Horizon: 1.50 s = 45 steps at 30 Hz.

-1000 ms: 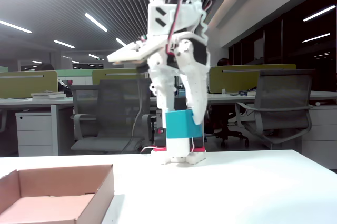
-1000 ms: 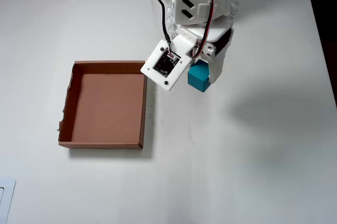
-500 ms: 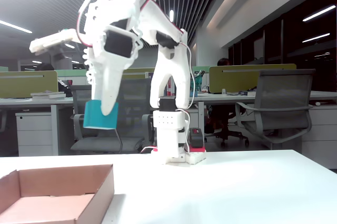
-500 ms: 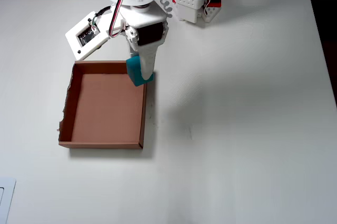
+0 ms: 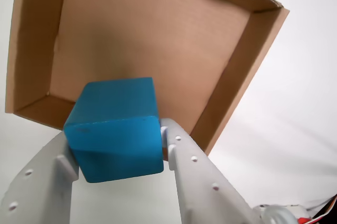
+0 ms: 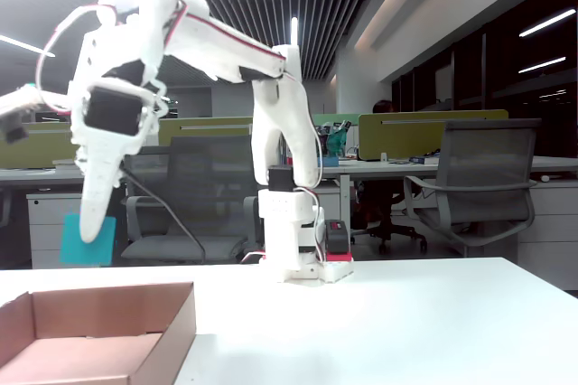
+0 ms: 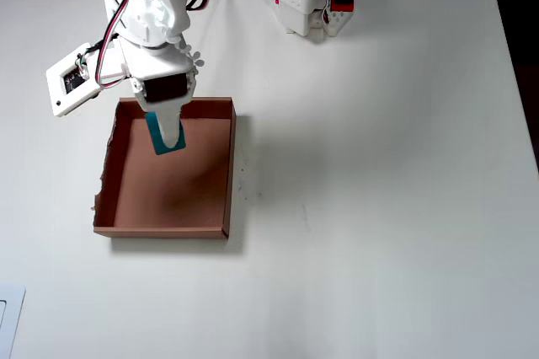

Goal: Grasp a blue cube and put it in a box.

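White two-finger gripper (image 5: 116, 155) clamps the small matte cyan-turquoise cube (image 5: 115, 128), suspended above the shallow brown cardboard box (image 7: 230, 165) on the white worktop (image 7: 379, 165), positioned for release inside its walls.

From above we see the gripper (image 7: 168, 138) over the far part of the box (image 7: 229, 165), and its fingers are closed on the blue cube (image 7: 161, 135). The arm reaches to the left from its base (image 7: 306, 1), which stands at the far edge of the white table (image 7: 379, 174).
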Each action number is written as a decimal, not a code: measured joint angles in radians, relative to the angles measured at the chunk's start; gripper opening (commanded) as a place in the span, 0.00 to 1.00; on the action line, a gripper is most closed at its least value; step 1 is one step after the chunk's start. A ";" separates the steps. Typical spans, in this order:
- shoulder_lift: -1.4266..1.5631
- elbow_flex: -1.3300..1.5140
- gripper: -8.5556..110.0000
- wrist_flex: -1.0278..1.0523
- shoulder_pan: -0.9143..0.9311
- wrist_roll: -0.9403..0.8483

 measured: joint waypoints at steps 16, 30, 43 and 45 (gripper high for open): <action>-0.225 -0.029 0.18 -0.063 0.038 -0.018; -0.377 -0.063 0.18 -0.083 0.048 -0.025; -0.405 -0.084 0.18 -0.089 0.057 -0.029; -0.405 -0.084 0.19 -0.089 0.058 -0.029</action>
